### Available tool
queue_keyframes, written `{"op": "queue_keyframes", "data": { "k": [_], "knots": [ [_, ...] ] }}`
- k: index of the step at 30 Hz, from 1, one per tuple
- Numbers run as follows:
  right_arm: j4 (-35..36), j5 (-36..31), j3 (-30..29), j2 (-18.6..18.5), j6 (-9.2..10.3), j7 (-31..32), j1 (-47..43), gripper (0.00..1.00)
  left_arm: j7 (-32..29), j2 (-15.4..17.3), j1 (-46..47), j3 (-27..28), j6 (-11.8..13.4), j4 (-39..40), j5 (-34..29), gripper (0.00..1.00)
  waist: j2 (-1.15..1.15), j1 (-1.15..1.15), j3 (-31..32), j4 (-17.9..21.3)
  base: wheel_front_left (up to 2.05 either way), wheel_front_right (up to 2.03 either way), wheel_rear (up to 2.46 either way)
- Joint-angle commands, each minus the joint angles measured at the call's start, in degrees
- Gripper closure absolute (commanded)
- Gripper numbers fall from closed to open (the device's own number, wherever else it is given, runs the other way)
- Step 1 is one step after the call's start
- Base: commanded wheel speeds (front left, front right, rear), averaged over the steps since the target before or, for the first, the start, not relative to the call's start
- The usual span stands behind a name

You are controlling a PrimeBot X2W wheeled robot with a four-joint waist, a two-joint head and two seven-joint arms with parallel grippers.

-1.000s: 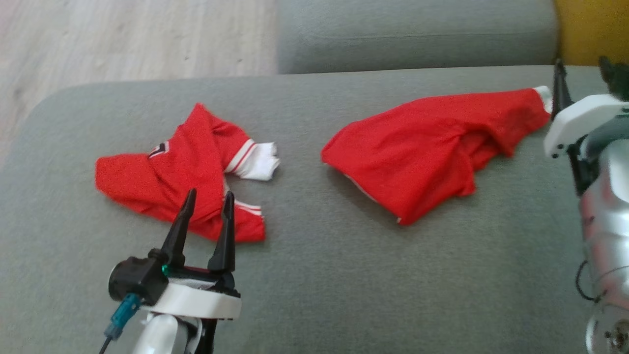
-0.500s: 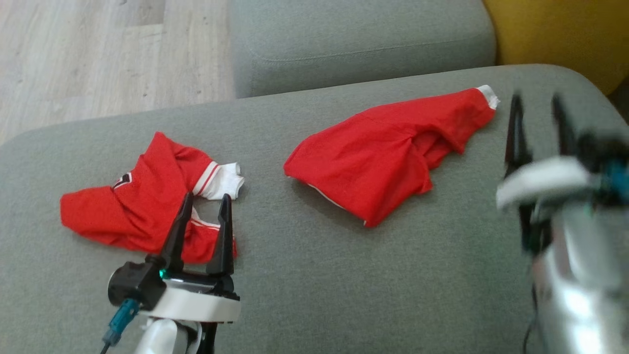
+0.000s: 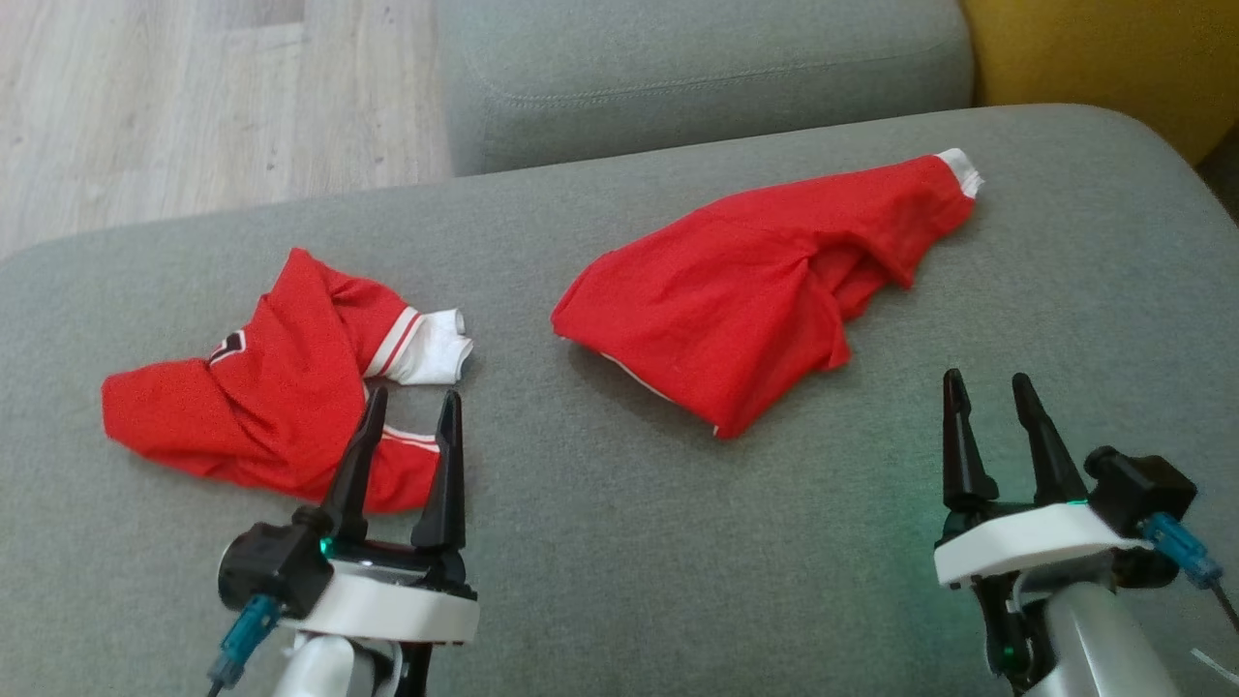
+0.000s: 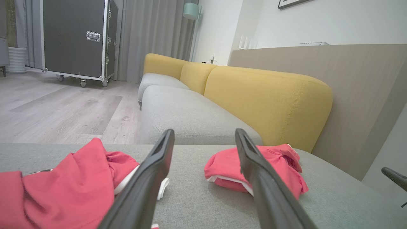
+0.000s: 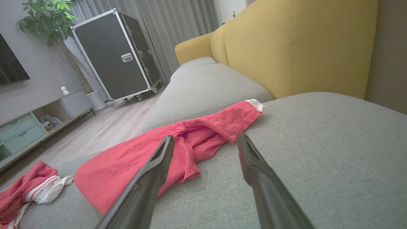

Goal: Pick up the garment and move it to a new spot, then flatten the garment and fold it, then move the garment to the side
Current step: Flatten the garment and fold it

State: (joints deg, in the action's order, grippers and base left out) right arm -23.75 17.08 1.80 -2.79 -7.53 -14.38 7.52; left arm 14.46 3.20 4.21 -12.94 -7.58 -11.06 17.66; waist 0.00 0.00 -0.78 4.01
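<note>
Red fabric garment with a white cuff [image 3: 736, 300] lies loosely bunched on the wide grey fabric sofa seat [image 3: 619, 561], toward its far right part. Its white-edged sleeve stretches out toward the yellow upholstered backrest [image 3: 1094, 48]. A second crumpled red garment with white striped trim [image 3: 261, 397] and a small dark badge lies well apart from it on the left part of the same seat, with bare grey cushion between the two.

The left gripper [image 3: 414, 394] has its two long dark fingers parted and nothing between them. In the head view its fingertips overlap the near hem of the second crumpled red garment with white striped trim; whether they touch the cloth cannot be told. In the left wrist view that garment sits low beside the left-hand finger, and the other garment shows beyond the right-hand finger.

The right gripper [image 3: 987, 376] is likewise spread and empty. It sits over bare seat, nearer the robot than the garment with the white cuff and clear of it; in the right wrist view the cloth lies ahead and to the left of the fingers.

Beyond the seat are another grey sofa cushion [image 3: 697, 77], pale wooden floor [image 3: 194, 97] and a black wheeled flight case [image 4: 76, 38]
</note>
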Motion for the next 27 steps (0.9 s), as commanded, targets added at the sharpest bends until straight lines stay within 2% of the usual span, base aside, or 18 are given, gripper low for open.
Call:
{"op": "queue_keyframes", "data": {
  "k": [1, 5, 8, 14, 21, 27],
  "knots": [
    [1.6, -0.57, 1.78, -0.1, 0.04, -0.62, 2.25, 0.0, 0.54, 0.34, 2.33, 1.47, 0.09, 1.5, -0.3, 0.0, 0.0, 0.0, -0.55, -0.51, 0.0, 0.0, 0.0],
    [-1.22, -2.04, 2.42, -0.1, 0.04, -0.6, 3.98, 0.0, 0.54, 0.54, 2.93, 0.59, 0.09, 1.27, -0.21, 0.0, 0.0, 0.0, -1.97, -2.03, 0.0, 0.0, 0.0],
    [-5.39, -0.25, 2.8, -0.1, 0.04, 0.38, 6.56, 0.0, 0.54, 0.74, 3.58, -0.15, 0.09, 0.96, -0.08, 0.0, 0.0, 0.0, -3.1, -3.72, 0.0, 0.0, 0.0],
    [-14.06, -1.93, 2.64, -0.1, 0.04, 2.04, 12.26, 0.0, 0.54, 1.1, 4.5, -0.84, 0.09, 0.44, 0.17, 0.0, 0.0, 0.0, -4.61, -6.74, 0.0, 0.0, 0.0],
    [-27.18, -8.09, -2.74, -0.1, 0.04, 1.86, 19.77, 0.0, 0.54, 1.65, 5.3, -1.94, 0.09, 0.02, 0.36, 0.0, 0.0, 0.0, -5.85, -10.29, 0.0, 0.0, 0.0],
    [-35.27, -12.44, -6.98, -0.1, 0.04, 0.93, 25.04, 0.0, 0.54, 1.75, 5.61, -2.07, 0.09, 0.18, 0.49, 0.0, 0.0, 0.0, -7.0, -11.7, 0.0, 0.0, 0.0]
  ]
}}
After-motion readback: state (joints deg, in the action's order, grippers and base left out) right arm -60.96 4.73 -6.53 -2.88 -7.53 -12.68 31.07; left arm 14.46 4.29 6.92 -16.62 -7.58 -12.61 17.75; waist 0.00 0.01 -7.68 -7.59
